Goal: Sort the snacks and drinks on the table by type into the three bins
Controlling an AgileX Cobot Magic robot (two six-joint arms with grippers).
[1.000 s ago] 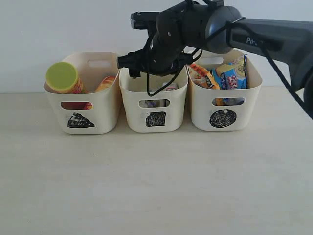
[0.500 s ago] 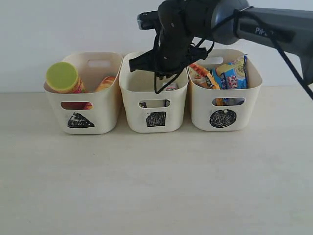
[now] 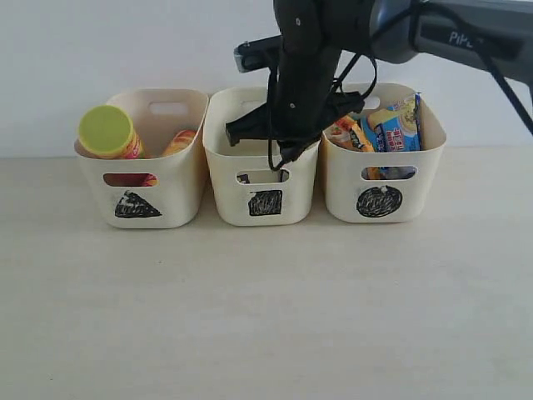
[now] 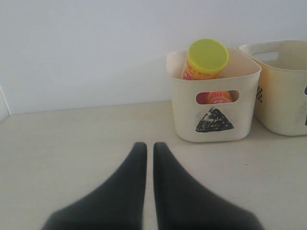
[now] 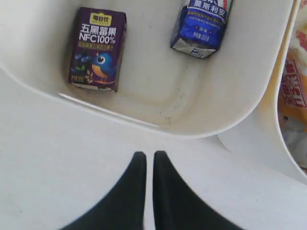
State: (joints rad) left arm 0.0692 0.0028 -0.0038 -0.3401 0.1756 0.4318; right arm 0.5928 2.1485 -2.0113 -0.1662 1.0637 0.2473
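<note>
Three cream bins stand in a row on the table [image 3: 266,308]: triangle [image 3: 141,179], square [image 3: 262,187], circle [image 3: 383,179]. The pink tube with a yellow-green lid [image 3: 107,132] and the yellow-and-red tube [image 3: 179,142] lean in the triangle bin. An orange bag [image 3: 346,133] and the blue-and-white noodle pack [image 3: 398,125] fill the circle bin. Inside the square bin [image 5: 158,127] lie the purple juice box [image 5: 97,49] and the blue-and-white milk carton [image 5: 201,26]. My right gripper [image 5: 146,155] hangs shut and empty just outside that bin's rim. My left gripper [image 4: 146,144] is shut and empty, well above the table, short of the triangle bin [image 4: 213,112].
The right arm [image 3: 304,75] reaches in from the upper right and covers the back of the square bin. A white wall [image 3: 83,50] runs close behind the bins. Bare table lies in front of the bins.
The right arm's wrist has swung to the right and dipped lower over the square bin, and its jaws have closed. The bins have not moved, but the contents of the square bin have shifted.
</note>
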